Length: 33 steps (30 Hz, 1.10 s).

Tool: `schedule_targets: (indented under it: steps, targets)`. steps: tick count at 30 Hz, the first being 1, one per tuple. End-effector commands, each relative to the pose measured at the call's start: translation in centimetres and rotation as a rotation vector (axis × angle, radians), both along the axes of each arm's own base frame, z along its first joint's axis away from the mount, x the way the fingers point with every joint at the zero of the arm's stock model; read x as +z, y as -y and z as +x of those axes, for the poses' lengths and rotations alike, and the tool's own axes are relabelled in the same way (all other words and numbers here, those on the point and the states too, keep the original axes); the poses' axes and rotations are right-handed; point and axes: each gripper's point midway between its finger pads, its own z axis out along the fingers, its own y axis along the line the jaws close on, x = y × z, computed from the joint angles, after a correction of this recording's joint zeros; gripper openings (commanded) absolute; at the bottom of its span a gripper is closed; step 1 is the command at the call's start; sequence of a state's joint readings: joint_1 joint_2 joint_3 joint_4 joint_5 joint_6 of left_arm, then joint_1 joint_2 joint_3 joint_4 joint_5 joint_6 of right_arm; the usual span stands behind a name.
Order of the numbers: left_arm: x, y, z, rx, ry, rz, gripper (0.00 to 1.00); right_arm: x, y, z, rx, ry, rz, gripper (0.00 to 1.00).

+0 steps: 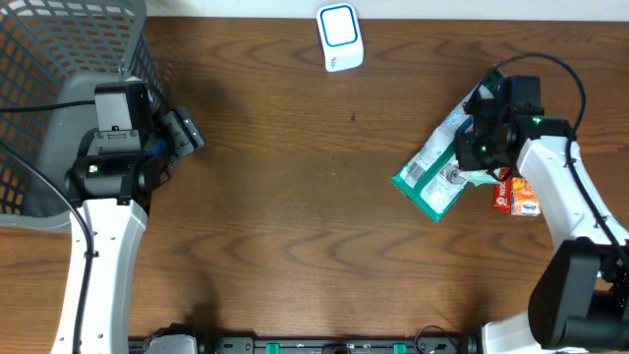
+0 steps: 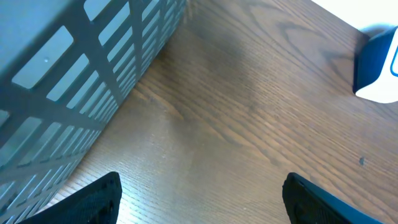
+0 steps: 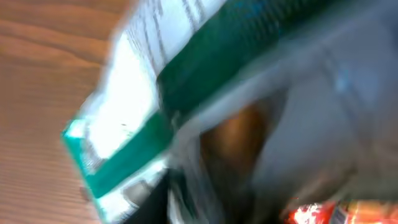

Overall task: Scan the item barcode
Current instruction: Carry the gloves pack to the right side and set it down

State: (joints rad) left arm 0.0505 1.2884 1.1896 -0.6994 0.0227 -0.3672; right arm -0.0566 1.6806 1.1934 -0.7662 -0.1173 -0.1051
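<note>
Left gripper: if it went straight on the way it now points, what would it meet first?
Probably bare table; the left gripper aims between basket and scanner, though depth is unclear.

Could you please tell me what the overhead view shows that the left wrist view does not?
Only overhead: the green-and-white packet, the red packet beside it, and the right tool over them. Only left wrist: the left tool close up, open, with bare wood between its fingers. Both: the grey basket, the blue-and-white scanner and the wooden table.
</note>
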Motion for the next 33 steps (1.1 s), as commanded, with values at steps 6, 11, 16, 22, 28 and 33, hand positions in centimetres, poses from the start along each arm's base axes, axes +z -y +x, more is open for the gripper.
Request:
schedule_targets:
  steps: [6,11,16,22,28,33]
  targets:
    - [0.28,-0.47,0.03,0.017,0.006,0.012,0.84,-1.07,1.19,-0.28,-0.041,-0.011,-0.030,0.99]
    - [0.28,-0.47,0.03,0.016,0.006,0.012,0.84,-0.95,1.27,0.05,-0.075,0.000,-0.020,0.99]
    - [0.28,-0.47,0.03,0.017,0.006,0.012,0.84,-0.86,1.26,0.21,-0.078,0.007,-0.019,0.99]
    - [0.28,-0.47,0.03,0.016,0.006,0.012,0.84,-0.88,1.18,0.20,-0.076,0.007,-0.019,0.99]
    - [0.28,-0.47,0.03,0.016,0.006,0.012,0.84,-0.87,1.19,0.21,-0.076,0.007,-0.019,0.99]
    - [0.28,-0.47,0.03,0.016,0.006,0.012,0.84,-0.87,1.19,0.21,-0.076,0.007,-0.019,0.99]
